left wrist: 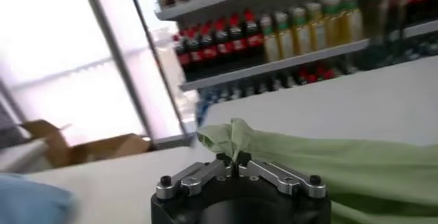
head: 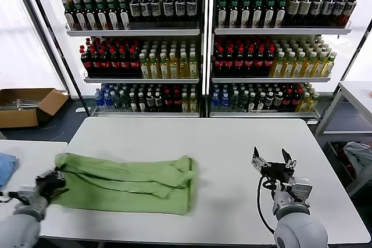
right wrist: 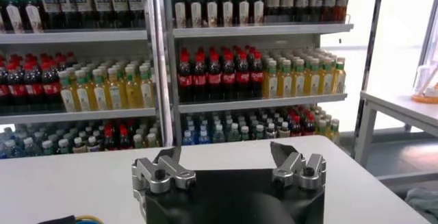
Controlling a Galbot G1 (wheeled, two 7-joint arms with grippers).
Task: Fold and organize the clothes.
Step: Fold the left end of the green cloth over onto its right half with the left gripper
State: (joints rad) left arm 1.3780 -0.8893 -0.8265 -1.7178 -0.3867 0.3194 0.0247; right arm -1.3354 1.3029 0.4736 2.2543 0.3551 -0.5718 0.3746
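The shirt [head: 128, 183] lies folded on the near left of the counter [head: 232, 143]. The left pincer [head: 51, 182] is pressed together, pinching the shirt's left edge. The right pincer [head: 273, 165] hovers spread at near right, holding nothing.

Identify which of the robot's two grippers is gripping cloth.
The left gripper, shut on the green shirt at its left end. The right gripper is open, holding nothing.
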